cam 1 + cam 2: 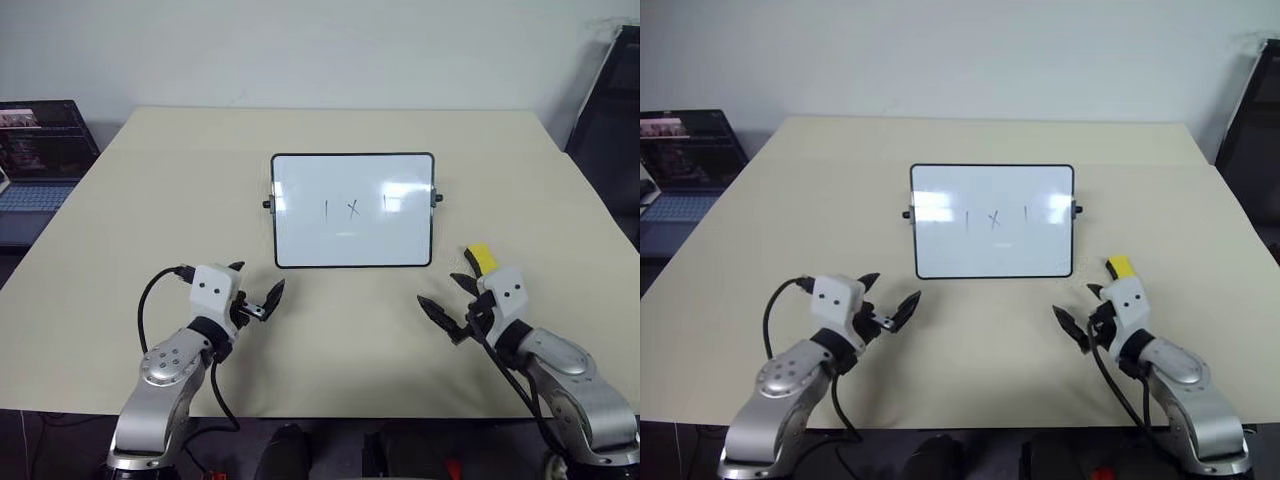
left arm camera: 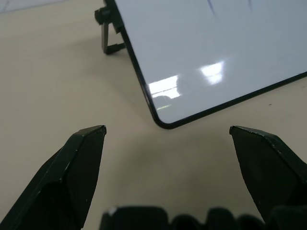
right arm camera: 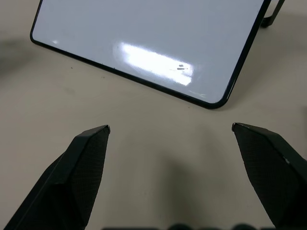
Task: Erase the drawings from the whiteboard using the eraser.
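marked whiteboard [image 1: 352, 240] mid-table, drawings [image 1: 352, 208] intact, yellow eraser [image 1: 480, 258] nr its right corner

Eraser [image 1: 480, 258] partly covered by the right hand [image 1: 447, 297], near end out of sight behind the white wrist housing. Laptop [image 1: 40, 155] cut off by the head view's left edge. Whiteboard [image 2: 216, 57] cropped in both wrist views, far corners lost past the frame. Drawings [image 1: 352, 208] too thin to read beyond two strokes and a cross. Dark object [image 1: 610, 110] at right edge cropped, not identifiable.
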Robot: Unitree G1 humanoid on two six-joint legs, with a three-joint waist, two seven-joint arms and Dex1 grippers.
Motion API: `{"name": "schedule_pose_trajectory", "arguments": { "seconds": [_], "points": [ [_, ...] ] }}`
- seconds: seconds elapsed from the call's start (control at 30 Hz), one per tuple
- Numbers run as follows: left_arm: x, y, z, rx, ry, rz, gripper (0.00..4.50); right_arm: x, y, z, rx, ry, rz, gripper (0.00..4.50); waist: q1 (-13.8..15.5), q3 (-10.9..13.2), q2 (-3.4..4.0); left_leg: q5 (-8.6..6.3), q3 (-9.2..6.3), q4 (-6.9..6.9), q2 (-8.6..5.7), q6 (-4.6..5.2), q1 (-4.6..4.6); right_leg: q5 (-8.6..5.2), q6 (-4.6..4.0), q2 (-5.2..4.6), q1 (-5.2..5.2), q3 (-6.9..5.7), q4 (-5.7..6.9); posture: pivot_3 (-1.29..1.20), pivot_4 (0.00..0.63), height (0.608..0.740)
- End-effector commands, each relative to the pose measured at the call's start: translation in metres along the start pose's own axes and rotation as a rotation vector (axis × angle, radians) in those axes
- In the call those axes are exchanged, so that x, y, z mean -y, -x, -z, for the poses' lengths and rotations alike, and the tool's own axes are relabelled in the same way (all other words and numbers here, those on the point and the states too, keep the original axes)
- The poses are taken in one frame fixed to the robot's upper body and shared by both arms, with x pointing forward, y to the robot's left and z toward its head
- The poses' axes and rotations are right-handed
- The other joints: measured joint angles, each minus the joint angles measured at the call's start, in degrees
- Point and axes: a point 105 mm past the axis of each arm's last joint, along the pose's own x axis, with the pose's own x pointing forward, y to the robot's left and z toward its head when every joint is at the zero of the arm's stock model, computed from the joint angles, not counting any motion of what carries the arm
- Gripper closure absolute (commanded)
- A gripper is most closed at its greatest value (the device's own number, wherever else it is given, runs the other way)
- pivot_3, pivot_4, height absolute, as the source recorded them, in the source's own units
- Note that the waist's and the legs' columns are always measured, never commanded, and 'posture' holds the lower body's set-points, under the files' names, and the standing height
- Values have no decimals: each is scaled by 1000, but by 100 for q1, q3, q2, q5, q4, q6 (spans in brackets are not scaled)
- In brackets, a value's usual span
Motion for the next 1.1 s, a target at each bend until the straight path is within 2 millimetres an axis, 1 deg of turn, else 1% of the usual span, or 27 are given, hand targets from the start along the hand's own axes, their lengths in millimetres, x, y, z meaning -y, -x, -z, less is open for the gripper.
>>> {"name": "schedule_pose_trajectory", "arguments": {
  "seconds": [0.03,0.1,0.17,0.3,0.37,0.43,0.53,0.6,0.7,0.83,0.9,1.0,1.1],
  "points": [
    [-2,-6,-9,50,-15,-27,0,0,0,-15,37,28,-6,14,0,1,-1,0,0,0,0,0,0,0,0,0,0,0,0,0,150,740],
    [-5,-8,-10,58,-2,-57,0,0,0,-14,29,37,-7,14,7,1,-2,0,0,0,-2,0,0,0,0,0,0,0,0,0,150,740],
    [-7,-8,-13,65,4,-70,0,-4,0,-18,34,46,-31,14,7,2,-6,0,0,0,-2,0,-2,0,0,0,0,0,-1,0,150,740],
    [-8,-5,-16,77,-15,-43,0,-4,-1,-28,58,50,-45,14,0,3,-6,0,1,-1,0,0,-4,0,0,0,-2,0,-4,0,150,740],
    [-10,-1,-23,102,-26,-23,0,-7,-3,-32,72,44,-61,14,2,3,-6,0,0,-1,0,0,-4,0,0,0,-1,-1,-3,0,150,740],
    [-11,2,-29,115,-25,31,0,-12,-7,-36,92,37,-76,14,4,4,-8,0,-2,-1,1,0,-4,0,0,0,-1,-2,-3,0,150,740],
    [-14,7,-35,119,-15,113,0,-16,-11,-38,103,35,-83,14,2,4,-8,0,-1,-1,1,0,-3,0,0,0,-1,-2,-3,0,150,740],
    [-10,11,-39,113,-23,186,0,-18,-10,-38,108,29,-75,14,3,4,-9,0,-1,-1,0,0,-3,0,0,0,-2,-2,-4,0,150,740],
    [4,12,-45,80,-48,342,0,-19,0,-45,122,11,-59,14,21,6,-11,0,-2,-2,0,0,-7,0,0,-1,-3,-2,-7,0,150,740],
    [8,8,-56,60,-90,471,0,-23,10,-48,124,-21,2,14,30,6,-13,1,-9,-1,0,-1,-10,0,0,-1,-1,-8,-10,0,150,740],
    [14,5,-63,64,-95,541,0,-23,12,-50,128,-24,23,14,14,6,-12,1,-7,-1,0,-1,-8,0,0,-1,-1,-6,-9,0,150,740],
    [18,-1,-69,64,-123,617,0,-13,15,-53,126,-9,101,14,-7,6,-12,1,-3,-2,0,-2,-7,0,0,0,-2,-4,-8,0,150,740],
    [23,-13,-77,83,-176,689,0,14,21,-52,82,9,242,14,0,7,-13,1,-2,-2,-1,-1,-7,0,0,1,-4,-4,-8,0,150,740]
  ]
}}
